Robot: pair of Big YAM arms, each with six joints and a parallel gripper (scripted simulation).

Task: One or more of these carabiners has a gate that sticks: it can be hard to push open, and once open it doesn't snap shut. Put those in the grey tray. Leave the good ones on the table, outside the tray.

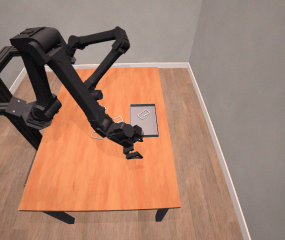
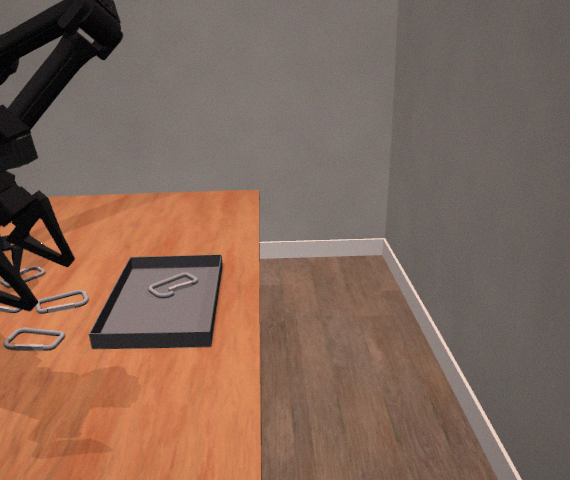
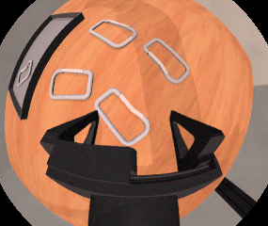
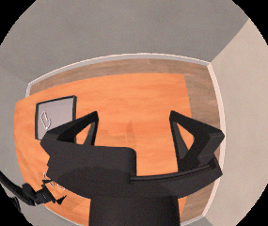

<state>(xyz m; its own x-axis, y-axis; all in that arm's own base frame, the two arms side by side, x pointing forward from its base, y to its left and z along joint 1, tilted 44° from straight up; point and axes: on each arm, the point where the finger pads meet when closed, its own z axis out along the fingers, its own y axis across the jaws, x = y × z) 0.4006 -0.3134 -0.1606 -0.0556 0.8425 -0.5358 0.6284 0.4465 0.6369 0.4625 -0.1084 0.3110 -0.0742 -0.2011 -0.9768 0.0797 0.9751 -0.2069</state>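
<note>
One carabiner [image 2: 160, 295] lies in the grey tray [image 1: 157, 126] [image 2: 151, 339] [image 3: 44, 63]; its gate stands inward, open. Several carabiners lie on the table left of the tray in the exterior view. In the left wrist view, the nearest carabiner [image 3: 127, 104] has its gate bent slightly inward. Another carabiner [image 3: 70, 98] is nearer the tray, and two more [image 3: 119, 45] [image 3: 158, 61] lie farther off; small gate gaps are hard to judge. My left gripper [image 3: 134, 114] is open and empty above the nearest one. My right gripper [image 1: 141, 148] [image 2: 51, 285] [image 4: 134, 114] is open and empty, raised beside the tray.
The right arm [image 1: 72, 82] reaches across the table and hides the left gripper and part of the carabiners in the top view. The grippers overlap in the exterior view. The tray stands near the table's right edge there.
</note>
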